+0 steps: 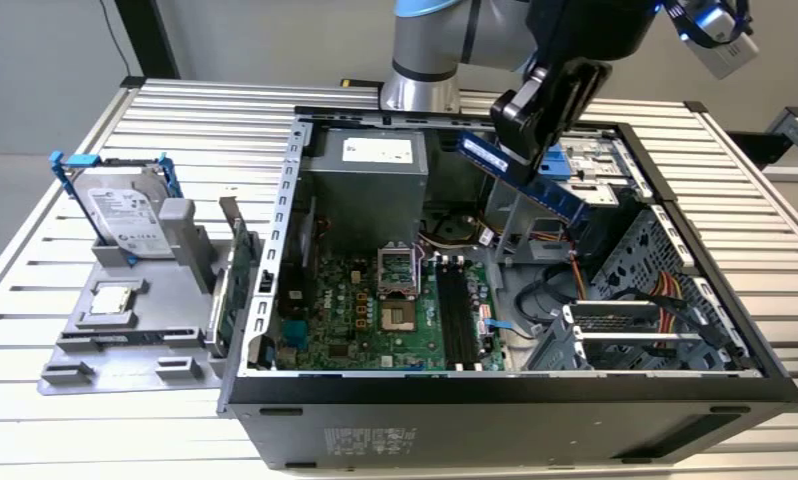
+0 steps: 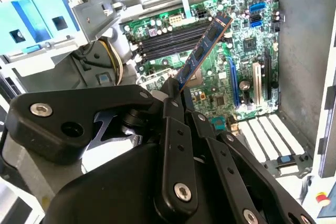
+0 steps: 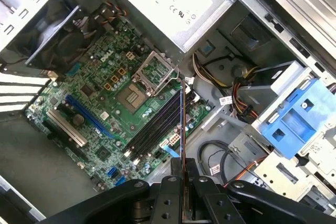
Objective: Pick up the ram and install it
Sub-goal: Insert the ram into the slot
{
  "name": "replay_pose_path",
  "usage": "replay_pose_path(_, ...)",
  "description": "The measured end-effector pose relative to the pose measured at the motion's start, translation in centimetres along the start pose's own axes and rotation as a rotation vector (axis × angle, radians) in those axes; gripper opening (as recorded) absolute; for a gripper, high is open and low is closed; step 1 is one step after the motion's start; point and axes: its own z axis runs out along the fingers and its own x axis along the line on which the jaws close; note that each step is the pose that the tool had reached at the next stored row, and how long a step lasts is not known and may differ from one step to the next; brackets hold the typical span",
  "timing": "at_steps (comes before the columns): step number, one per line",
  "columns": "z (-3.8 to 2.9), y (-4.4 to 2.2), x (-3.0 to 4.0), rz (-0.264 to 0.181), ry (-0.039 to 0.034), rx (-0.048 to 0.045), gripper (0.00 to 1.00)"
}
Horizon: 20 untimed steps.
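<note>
Your black gripper (image 1: pixel 517 140) is closed on the ram (image 1: pixel 553 190), the long, thin blue-green circuit-board stick. It holds the stick in the air above the open grey metal computer case (image 1: pixel 286 250). In the exterior view the stick hangs tilted over the far part of the case, well apart from the green motherboard (image 1: pixel 352 320) below it. A piece of the stick shows on each side of the gripper, so the grip is on the flat faces, somewhere along the length and not at the very tip.

In the second wrist view the free end points toward the long black memory slots (image 2: pixel 170 38). In the first wrist view you see the stick edge-on, as a thin line that runs at a clear slant to the direction of these slots. I cannot tell whether it is exactly over one of them.

I judge the stick to be light and stiff, but thin and fragile. The small chips and the contact edge should not be scraped. The board faces look smooth, so the stick may turn a little in the grip if it meets a slot at an angle. A hold near the middle of the upper long edge seems safest.

On the slatted metal worktop (image 1: pixel 106 430), at the exterior view's left, the silver hard drive in its blue frame (image 1: pixel 122 215) and the larger green card (image 1: pixel 239 265) stand apart from the gripper.
</note>
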Motion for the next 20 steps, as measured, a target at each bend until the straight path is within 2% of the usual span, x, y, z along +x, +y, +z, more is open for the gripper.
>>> replay_pose_path(20,0.0,0.0,0.0,0.128,-0.0035,-0.0008,0.0)
